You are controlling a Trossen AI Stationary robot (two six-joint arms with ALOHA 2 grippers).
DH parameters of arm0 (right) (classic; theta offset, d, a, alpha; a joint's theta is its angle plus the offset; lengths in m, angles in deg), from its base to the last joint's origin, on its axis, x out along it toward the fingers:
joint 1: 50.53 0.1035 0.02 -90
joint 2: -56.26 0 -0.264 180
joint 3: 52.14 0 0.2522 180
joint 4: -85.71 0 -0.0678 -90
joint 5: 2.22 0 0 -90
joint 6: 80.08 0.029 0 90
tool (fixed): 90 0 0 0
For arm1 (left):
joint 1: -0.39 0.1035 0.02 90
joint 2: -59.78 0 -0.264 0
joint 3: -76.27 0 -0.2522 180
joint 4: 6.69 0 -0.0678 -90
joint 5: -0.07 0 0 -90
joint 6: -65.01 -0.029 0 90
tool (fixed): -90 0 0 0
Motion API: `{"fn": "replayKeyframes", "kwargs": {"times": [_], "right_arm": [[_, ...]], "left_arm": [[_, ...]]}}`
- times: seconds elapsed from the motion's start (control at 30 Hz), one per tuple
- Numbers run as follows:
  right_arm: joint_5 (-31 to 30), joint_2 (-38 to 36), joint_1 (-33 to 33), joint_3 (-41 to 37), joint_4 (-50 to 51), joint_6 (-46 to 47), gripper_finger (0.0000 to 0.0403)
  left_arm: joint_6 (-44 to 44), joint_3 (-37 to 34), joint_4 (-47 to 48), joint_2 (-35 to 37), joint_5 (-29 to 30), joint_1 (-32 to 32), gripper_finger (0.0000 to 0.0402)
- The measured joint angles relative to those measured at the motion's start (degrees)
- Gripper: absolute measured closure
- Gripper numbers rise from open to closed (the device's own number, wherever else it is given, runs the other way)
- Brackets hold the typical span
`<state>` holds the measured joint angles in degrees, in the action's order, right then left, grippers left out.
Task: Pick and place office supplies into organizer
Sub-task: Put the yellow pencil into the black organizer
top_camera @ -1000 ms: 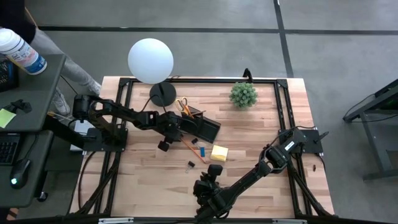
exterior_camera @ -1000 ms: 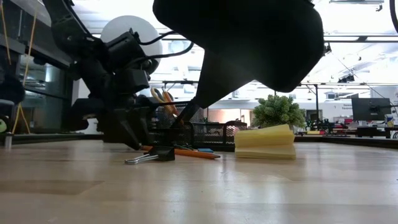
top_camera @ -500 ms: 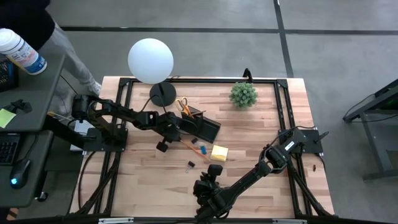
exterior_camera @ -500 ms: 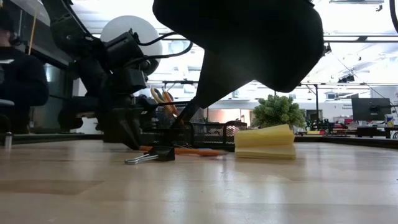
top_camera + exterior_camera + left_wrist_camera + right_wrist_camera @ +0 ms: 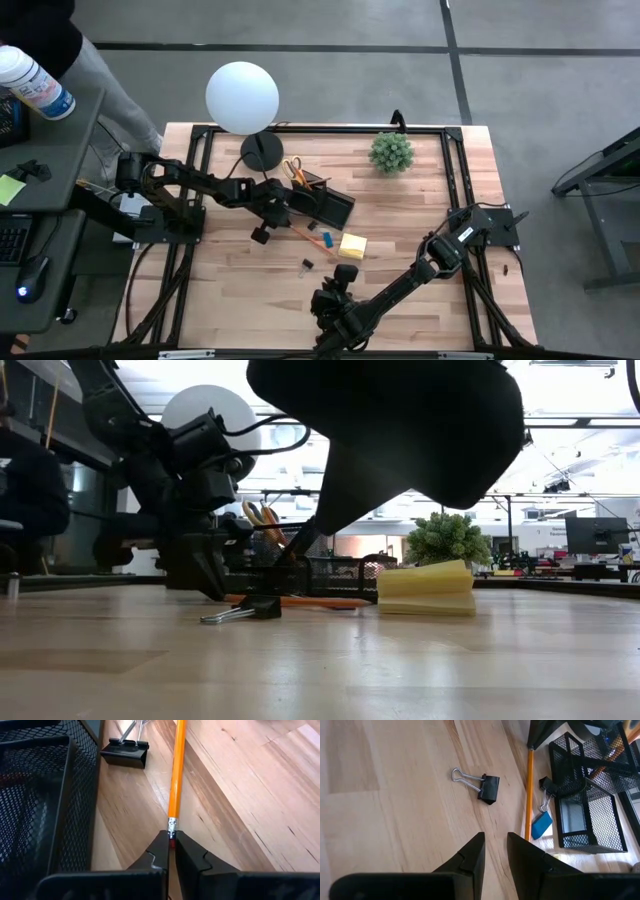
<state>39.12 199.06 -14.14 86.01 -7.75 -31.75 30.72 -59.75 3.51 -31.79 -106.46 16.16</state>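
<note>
I have the orange pencil (image 5: 176,775) pinched at its eraser end: my left gripper (image 5: 171,851) is closed tight on it, with the fingers (image 5: 159,851) meeting around the metal ferrule. The pencil lies flat on the worktop (image 5: 420,210), running alongside the mesh wall of the organizer (image 5: 45,805) and just beside it. From above, the left gripper (image 5: 263,233) sits at the organizer's (image 5: 325,205) near-left corner, and the pencil (image 5: 305,236) angles away from it toward the yellow sticky-note pad (image 5: 352,245).

A black binder clip (image 5: 125,756) lies beside the pencil, close to the organizer wall. In the right wrist view I see the blue eraser (image 5: 541,824) lying just beside the pencil (image 5: 528,795), between it and the organizer (image 5: 585,805), with a second clip (image 5: 547,787) next to it. Another binder clip (image 5: 481,784) lies apart on open wood. The yellow-handled scissors (image 5: 294,168) stand in the organizer's taller section.

My right gripper (image 5: 494,851) waits low over the front of the worktop, its fingers a little apart with nothing between them; from above it is near the front edge (image 5: 333,310).

Behind the organizer stand the white globe lamp (image 5: 242,97) and the green plant (image 5: 391,151).
</note>
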Motion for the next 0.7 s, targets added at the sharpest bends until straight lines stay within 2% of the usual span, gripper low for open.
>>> {"fn": "replayKeyframes", "kwargs": {"times": [0.27, 0.53, 0.7], "right_arm": [[0.8, 0.0, 0.0, 0.0, 0.3, 0.0, 0.0325], [0.5, 0.0, 0.4, 0.0, 2.4, 1.5, 0.0325], [-2.1, 0.0, 1.5, 1.3, 6.6, 4.7, 0.0325]], "left_arm": [[1.1, -0.1, 1.5, 1.4, -0.4, 0.0, 0.0400], [1.6, -0.3, 7.7, 9.0, -0.3, -0.1, 0.0401], [1.7, -0.3, 9.8, 12.4, 1.1, -0.1, 0.0401]]}}
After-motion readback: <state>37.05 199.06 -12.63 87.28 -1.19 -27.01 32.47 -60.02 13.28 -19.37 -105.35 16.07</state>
